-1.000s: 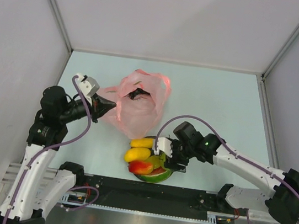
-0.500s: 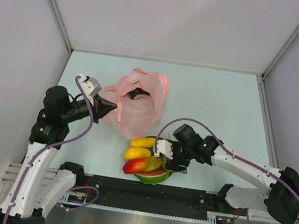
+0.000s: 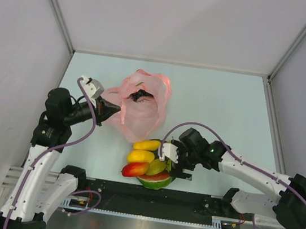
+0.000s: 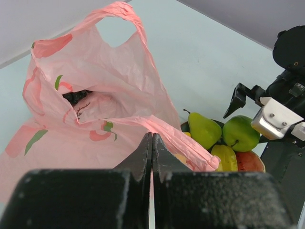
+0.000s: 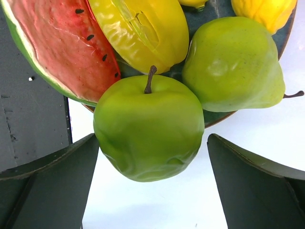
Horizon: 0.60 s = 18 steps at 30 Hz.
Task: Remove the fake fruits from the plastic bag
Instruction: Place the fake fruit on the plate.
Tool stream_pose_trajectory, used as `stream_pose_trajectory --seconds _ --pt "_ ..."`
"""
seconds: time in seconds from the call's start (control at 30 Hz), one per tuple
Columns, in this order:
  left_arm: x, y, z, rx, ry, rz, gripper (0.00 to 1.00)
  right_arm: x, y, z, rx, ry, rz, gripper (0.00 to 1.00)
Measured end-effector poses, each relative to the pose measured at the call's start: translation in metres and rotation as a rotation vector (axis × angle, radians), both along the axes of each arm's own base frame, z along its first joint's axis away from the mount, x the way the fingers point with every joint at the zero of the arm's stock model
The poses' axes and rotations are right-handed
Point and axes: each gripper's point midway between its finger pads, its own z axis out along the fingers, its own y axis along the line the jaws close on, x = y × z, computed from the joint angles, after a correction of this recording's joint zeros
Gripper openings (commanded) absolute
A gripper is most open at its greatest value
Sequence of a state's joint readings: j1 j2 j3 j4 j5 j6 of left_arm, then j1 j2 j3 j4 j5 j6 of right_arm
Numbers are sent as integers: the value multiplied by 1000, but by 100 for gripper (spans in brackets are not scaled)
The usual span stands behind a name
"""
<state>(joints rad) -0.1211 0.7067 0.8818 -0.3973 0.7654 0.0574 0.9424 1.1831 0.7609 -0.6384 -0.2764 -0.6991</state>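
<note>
The pink plastic bag (image 3: 142, 107) lies open at mid-table. My left gripper (image 3: 117, 111) is shut on its near rim (image 4: 157, 125). Dark grapes (image 4: 76, 97) lie inside the bag and also show in the top view (image 3: 140, 95). Fake fruits are piled on a dark plate (image 5: 217, 119): a green apple (image 5: 148, 126), a green pear (image 5: 233, 64), a watermelon slice (image 5: 57, 45), yellow mangoes (image 3: 147, 145) and a red-yellow mango (image 3: 135, 169). My right gripper (image 5: 152, 162) is open with its fingers either side of the apple, a gap showing on both sides.
The plate of fruit sits at the table's near edge, just before the black base rail (image 3: 147, 196). Grey walls close in the left, right and back. The right arm (image 3: 248, 168) reaches across the near right of the table.
The red-yellow mango has slid left on the pile. My right gripper has come down slightly. The left gripper still holds the bag rim, almost unmoved.
</note>
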Motion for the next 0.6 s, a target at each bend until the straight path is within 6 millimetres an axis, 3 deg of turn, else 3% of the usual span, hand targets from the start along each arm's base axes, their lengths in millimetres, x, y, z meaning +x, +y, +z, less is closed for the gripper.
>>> stream_pose_trajectory --seconds 0.27,0.6 --pt "0 -1 0 -5 1 -2 0 -1 -3 9 17 -18 -10 100" --pt "0 -2 2 -12 -1 -6 0 -14 -11 42 87 -5 -42 100"
